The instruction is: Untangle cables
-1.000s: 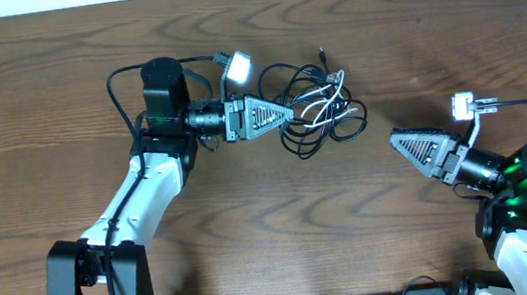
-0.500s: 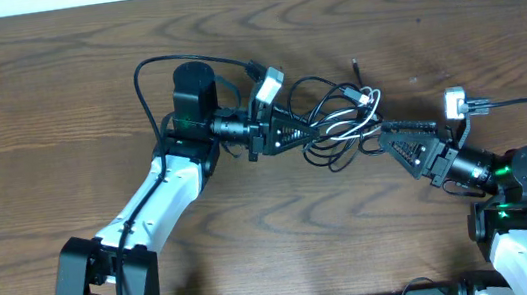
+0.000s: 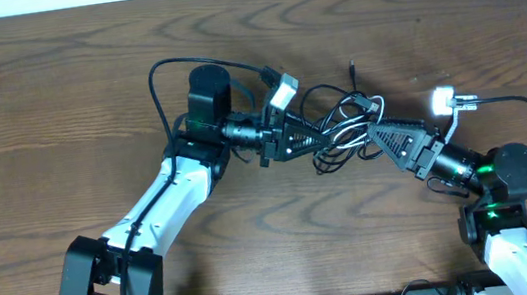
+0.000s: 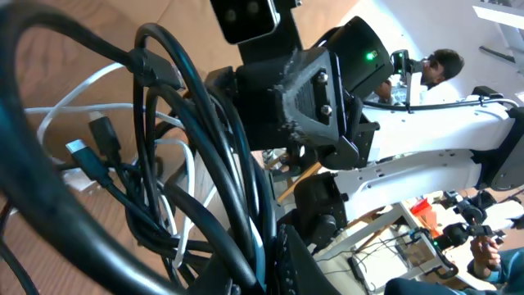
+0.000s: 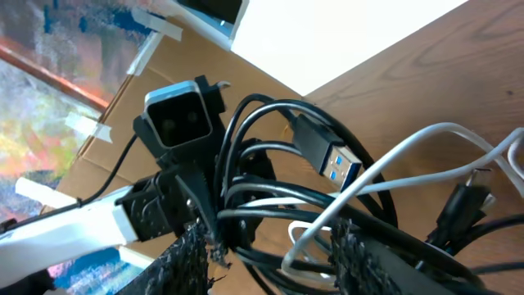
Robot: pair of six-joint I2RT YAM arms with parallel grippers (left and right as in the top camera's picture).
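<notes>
**Tangle gripped, nothing freed yet**

The cables [image 3: 341,126] sat as one knotted clump of black and white cords near the middle of the desk [image 3: 54,82], strung between the two hands. The left hand [image 3: 313,141] was pressed together on strands at the clump's left edge. The right hand [image 3: 376,132], at the clump's right edge, had its fingers [image 5: 193,256] spread, with several black loops and a white cord [image 5: 426,143] passing between them. Whether they touched any strand was hard to tell in that crowded view. A blue-tongued plug [image 5: 336,168] stuck out of the loops. No cord lay apart from the rest, so the separating seemed to be all ahead.
</notes>
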